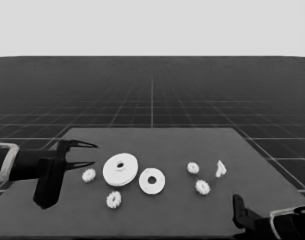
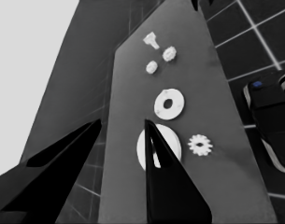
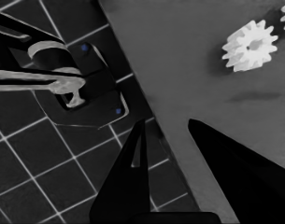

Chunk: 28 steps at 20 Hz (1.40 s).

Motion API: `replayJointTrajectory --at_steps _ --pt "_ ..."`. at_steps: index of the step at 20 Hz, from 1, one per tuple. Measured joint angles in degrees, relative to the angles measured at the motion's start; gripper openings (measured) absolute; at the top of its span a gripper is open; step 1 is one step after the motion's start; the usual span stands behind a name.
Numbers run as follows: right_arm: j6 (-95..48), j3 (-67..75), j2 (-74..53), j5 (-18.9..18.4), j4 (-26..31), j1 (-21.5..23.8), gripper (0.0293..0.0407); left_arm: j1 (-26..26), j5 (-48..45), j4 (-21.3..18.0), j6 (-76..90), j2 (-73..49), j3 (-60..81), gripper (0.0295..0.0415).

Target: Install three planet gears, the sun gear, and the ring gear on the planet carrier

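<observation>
Both arms are waiting, left gripper open and empty at the table's left end, right gripper (open, empty) at its near right corner, gears lying uninstalled

Flat, even light; the dark table is dim under a bright blank band. White parts cast faint soft shadows. Edges look slightly smeared; no glare.

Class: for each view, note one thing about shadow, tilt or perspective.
Head view: level horizon, the table evenly lit. Left wrist view: turned sideways, the table tapering steeply, the left gripper partly hiding the larger round part. Right wrist view: one small gear looms large, with a soft shadow beside it.
</observation>
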Motion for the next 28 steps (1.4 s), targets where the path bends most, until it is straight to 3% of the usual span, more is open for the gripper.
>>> replayJointTrajectory --at_steps 1,2,3,4,5,6,7,8,9,11,14,16,18,24,26,28 --pt "-0.2 3.0 0.8 1.3 4.3 -3.1 0.0293 4.0 2.8 -4.2 -0.1 -0.2 4.1 0.0295" --pt "-0.1 1.7 0.5 0.8 2.6 -1.9 0.0308 2.6 1.7 -2.5 -0.1 -0.1 2.5 0.0297" --pt "-0.1 0.9 0.3 0.4 1.5 -1.3 0.0337 1.6 1.0 -1.5 -0.1 -0.1 1.4 0.0314" --pt "0.0 0.4 0.1 0.3 0.9 -0.9 0.0368 1.1 0.6 -0.9 0.0 -0.1 0.9 0.0347" --pt "0.0 0.2 0.1 0.1 0.5 -0.6 0.038 13.8 19.2 22.6 -27.8 2.8 -7.3 0.0387" --pt "0.0 0.0 0.0 0.1 0.3 -0.5 0.0383 17.2 36.5 18.1 -52.2 11.9 -18.7 0.0404" --pt "0.0 0.0 0.0 0.0 0.2 -0.4 0.0384 17.8 41.6 7.4 -62.0 19.0 -31.2 0.0399" --pt "0.0 -0.1 0.0 0.0 0.1 -0.4 0.0384 18.2 42.8 0.0 -65.6 23.4 -41.2 0.0392" --pt "0.0 -0.1 0.0 0.0 0.1 -0.4 0.0385 18.5 43.3 -4.5 -66.7 26.2 -48.4 0.0388" --pt "0.0 -0.1 0.0 0.0 0.0 -0.3 0.0385 18.9 44.0 -8.9 -66.8 29.3 -56.5 0.0385" --pt "0.0 -0.2 0.0 0.0 0.0 -0.3 0.0385 19.1 44.4 -10.7 -66.3 30.9 -60.7 0.0385" --pt "0.0 -0.2 0.0 0.0 0.0 -0.3 0.0385 26.5 39.0 -5.9 -64.9 33.3 -65.7 0.0385" --pt "0.0 -0.2 0.0 0.0 0.0 -0.3 0.0385 29.0 37.0 -4.6 -64.0 34.7 -68.5 0.0385" --pt "0.0 -0.2 0.0 0.0 0.0 -0.3 0.0385 30.1 36.0 -4.1 -63.4 35.5 -70.1 0.0385" --pt "0.0 -0.2 0.0 0.0 0.0 -0.3 0.0385 30.2 36.0 -4.0 -63.4 35.5 -70.2 0.0314" --pt "0.0 -0.2 0.0 0.0 0.0 -0.3 0.0385 30.1 35.9 -4.0 -63.4 35.5 -70.2 0.0313"
